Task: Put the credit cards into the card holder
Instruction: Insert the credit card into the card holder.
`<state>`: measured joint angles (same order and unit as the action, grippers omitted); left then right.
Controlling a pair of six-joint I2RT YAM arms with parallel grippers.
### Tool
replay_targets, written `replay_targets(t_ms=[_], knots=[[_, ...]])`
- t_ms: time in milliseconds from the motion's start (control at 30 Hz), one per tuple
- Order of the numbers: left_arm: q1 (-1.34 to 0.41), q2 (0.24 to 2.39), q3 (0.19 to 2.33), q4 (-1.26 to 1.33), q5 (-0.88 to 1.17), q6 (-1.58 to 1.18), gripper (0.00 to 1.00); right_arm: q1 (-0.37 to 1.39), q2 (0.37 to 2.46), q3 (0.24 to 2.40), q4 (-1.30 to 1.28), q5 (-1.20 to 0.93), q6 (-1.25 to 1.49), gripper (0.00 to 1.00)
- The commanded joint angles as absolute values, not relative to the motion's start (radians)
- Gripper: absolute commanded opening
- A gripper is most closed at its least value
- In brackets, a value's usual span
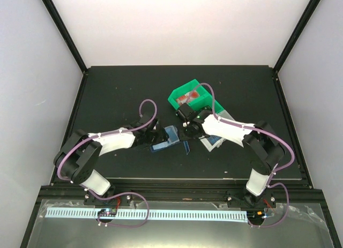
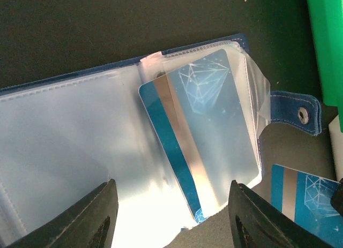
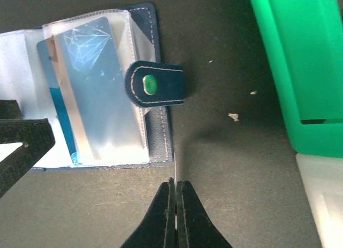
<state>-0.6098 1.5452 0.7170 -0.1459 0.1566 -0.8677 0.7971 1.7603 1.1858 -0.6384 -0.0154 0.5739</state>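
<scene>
Overhead, the arms crowd the holder [image 2: 64, 130] to a blur; I see a card [image 2: 209, 135] skewed in its sleeve [image 2: 252, 92], left gripper [image 2: 172, 186] agape and empty, right gripper [image 3: 175, 185] pinching a second card [image 2: 300, 197], edge-on in its own view.

Bright, even light; glare whitens the card holder's [image 2: 69, 130] clear sleeves toward seven o'clock; the dark counter [image 2: 80, 23] stays dim.
</scene>
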Motion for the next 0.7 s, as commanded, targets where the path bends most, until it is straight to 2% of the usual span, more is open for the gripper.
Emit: replay_targets(t_ms=[0, 400, 667], knots=[[-0.604, 1.563, 0.759, -0.179, 0.143, -0.874, 0.58, 0.798, 1.727, 1.218, -0.662, 0.065, 0.597, 0.01], [-0.604, 1.675, 0.853, -0.202, 0.187, -0.869, 0.56, 0.791, 1.875, 1.385, -0.764, 0.079, 0.482, 0.01], [-0.604, 1.66, 0.849, -0.168, 0.219, -0.856, 0.53, 0.791, 1.842, 1.377, -0.784, 0.158, 0.504, 0.01]])
